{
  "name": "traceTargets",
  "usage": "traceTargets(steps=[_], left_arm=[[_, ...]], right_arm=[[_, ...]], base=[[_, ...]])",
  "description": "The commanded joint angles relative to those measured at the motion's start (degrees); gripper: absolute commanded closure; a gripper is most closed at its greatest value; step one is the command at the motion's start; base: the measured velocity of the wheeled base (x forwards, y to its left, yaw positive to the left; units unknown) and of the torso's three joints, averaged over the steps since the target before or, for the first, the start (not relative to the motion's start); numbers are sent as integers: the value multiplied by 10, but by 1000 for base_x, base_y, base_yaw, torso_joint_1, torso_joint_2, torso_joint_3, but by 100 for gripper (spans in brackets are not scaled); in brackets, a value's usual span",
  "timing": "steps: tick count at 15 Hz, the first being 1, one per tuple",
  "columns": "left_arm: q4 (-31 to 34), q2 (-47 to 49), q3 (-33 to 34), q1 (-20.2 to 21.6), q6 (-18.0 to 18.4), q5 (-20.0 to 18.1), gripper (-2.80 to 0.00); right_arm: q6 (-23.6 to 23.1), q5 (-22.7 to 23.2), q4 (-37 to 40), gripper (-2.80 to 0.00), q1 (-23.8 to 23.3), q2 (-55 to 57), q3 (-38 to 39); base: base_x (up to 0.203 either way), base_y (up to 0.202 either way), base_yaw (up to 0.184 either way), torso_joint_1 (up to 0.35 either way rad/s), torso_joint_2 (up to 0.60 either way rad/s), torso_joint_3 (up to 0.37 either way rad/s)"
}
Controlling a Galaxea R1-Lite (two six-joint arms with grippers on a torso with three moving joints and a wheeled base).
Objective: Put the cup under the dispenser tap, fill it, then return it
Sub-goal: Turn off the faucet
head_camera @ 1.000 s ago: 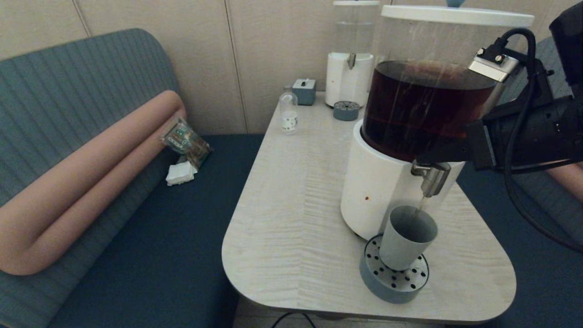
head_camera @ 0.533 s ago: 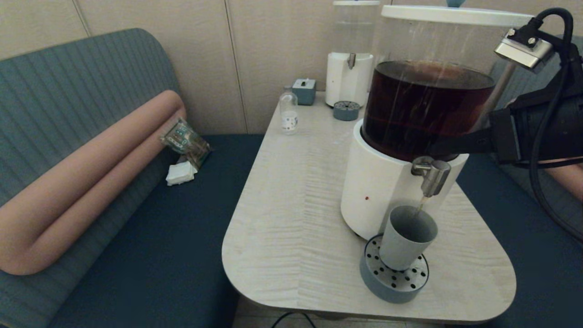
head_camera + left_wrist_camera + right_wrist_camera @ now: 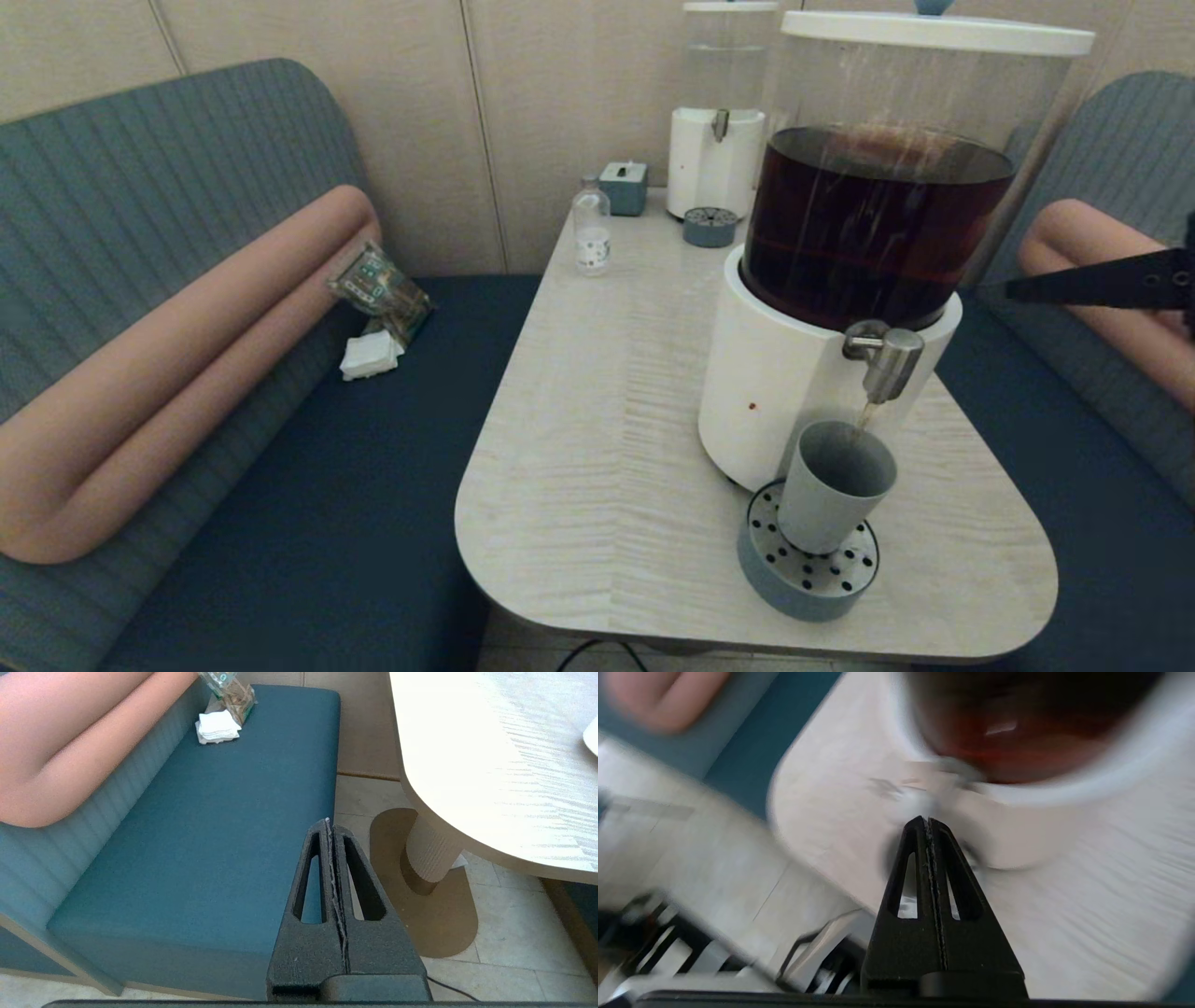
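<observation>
The grey-blue cup [image 3: 834, 485] stands upright on a perforated drip tray [image 3: 808, 583], right under the steel dispenser tap [image 3: 887, 362] of the large white-based dispenser [image 3: 775, 392]. A thin brown stream runs from the tap into the cup. My right gripper [image 3: 1010, 292] is shut on nothing and hangs well to the right of the dispenser, pointing at it. In the blurred right wrist view the shut right gripper [image 3: 927, 820] faces the dispenser [image 3: 1031, 742]. My left gripper [image 3: 328, 823] is shut and parked low over the blue bench edge, beside the table.
At the table's [image 3: 597, 448] back stand a small clear bottle [image 3: 591, 233], a grey box [image 3: 624, 187], a narrower dispenser [image 3: 717, 140] and its small tray [image 3: 709, 227]. A snack packet [image 3: 381, 287] and napkins [image 3: 371, 355] lie on the left bench.
My right arm has drawn back from the tap's top to the right, until only its fingers show at the frame edge. The cup has stayed under the tap.
</observation>
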Motion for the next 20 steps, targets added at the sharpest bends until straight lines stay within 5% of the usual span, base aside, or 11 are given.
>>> traceTargets(steps=[1,4,6,20], left_arm=[[0,1,1,0,0,0,0],[0,1,1,0,0,0,0],[0,1,1,0,0,0,0],[0,1,1,0,0,0,0]], right_arm=[[-1,1,-1,0,-68,-60,20],[1,-1,-2,0,-168,-125,41],[1,-12,-3,0,-192,-171,66],[-35,-70,-58,0,-191,-516,287]], base=[[0,0,0,0,0,0],[0,0,0,0,0,0],[0,0,0,0,0,0],[0,0,0,0,0,0]])
